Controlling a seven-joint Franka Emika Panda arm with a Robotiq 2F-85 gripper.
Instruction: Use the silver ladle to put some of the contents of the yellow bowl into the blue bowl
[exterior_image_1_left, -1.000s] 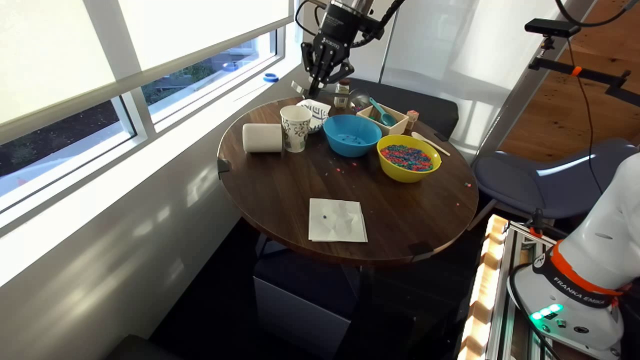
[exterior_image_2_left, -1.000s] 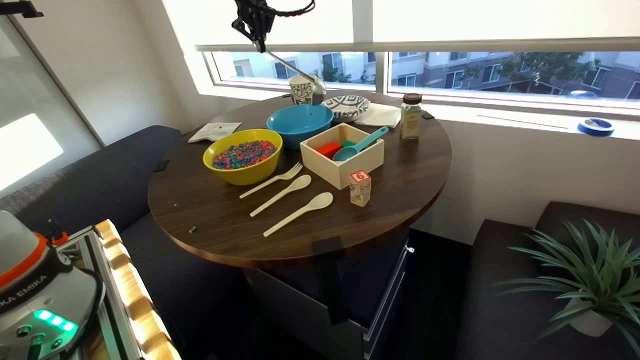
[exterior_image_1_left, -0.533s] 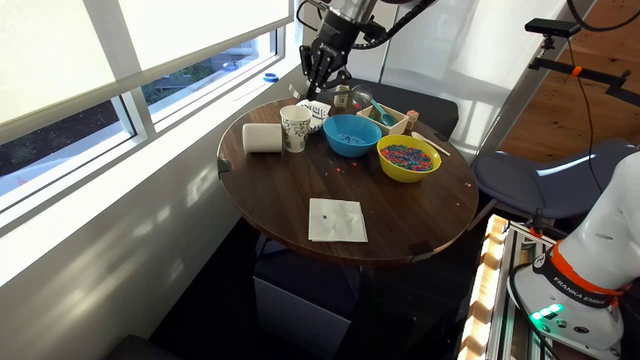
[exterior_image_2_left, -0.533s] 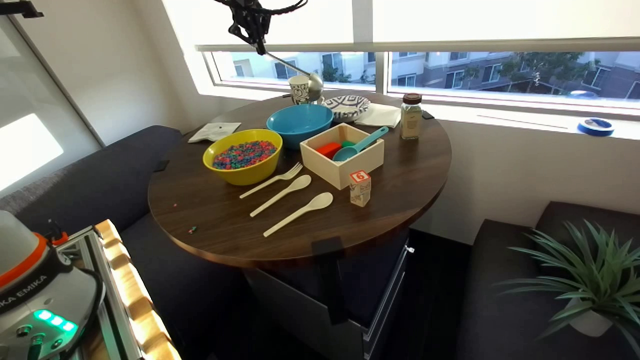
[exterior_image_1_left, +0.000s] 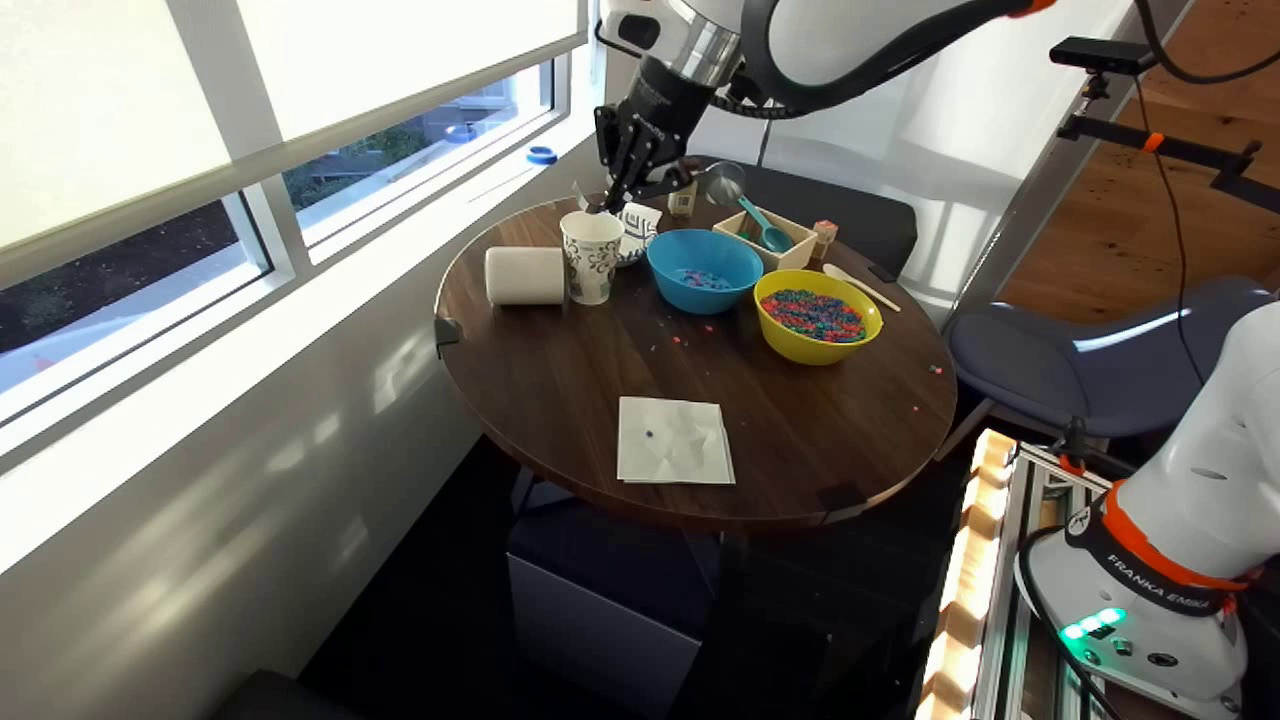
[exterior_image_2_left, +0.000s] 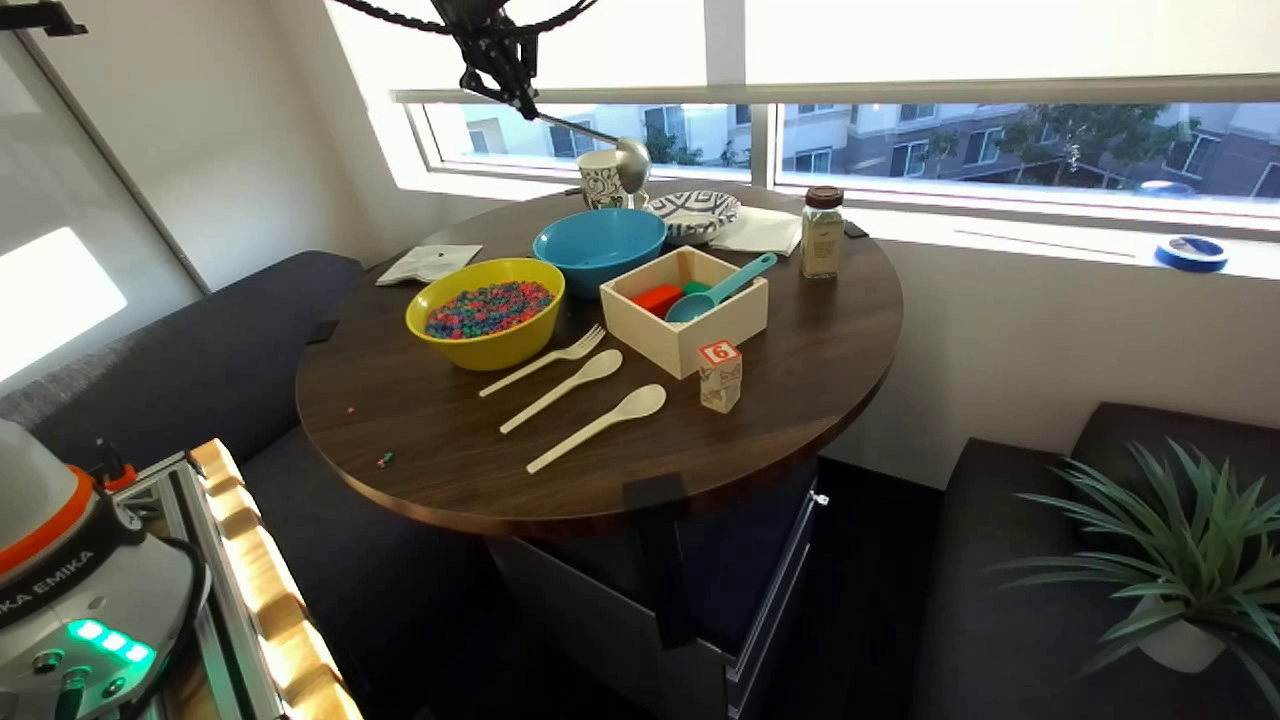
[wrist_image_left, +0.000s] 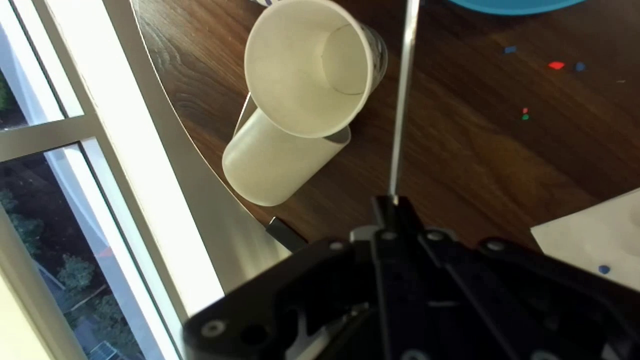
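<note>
Silver ladle (wrist_image_left: 403, 97) in downward-tilted jaws

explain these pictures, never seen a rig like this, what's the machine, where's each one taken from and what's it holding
The machine is a single robot arm; the black part at its end is the gripper, which pinches things. Two pictures look on from outside the robot; the third is the wrist view, taken from the arm itself, looking along the gripper. The gripper is closed on the handle of a silver ladle, holding it above a round wooden table. On the table stand a yellow bowl of small colourful pieces, a blue bowl with some more inside, a wooden box and a patterned paper cup; beside that cup, a plain white cup lies on its side.
</note>
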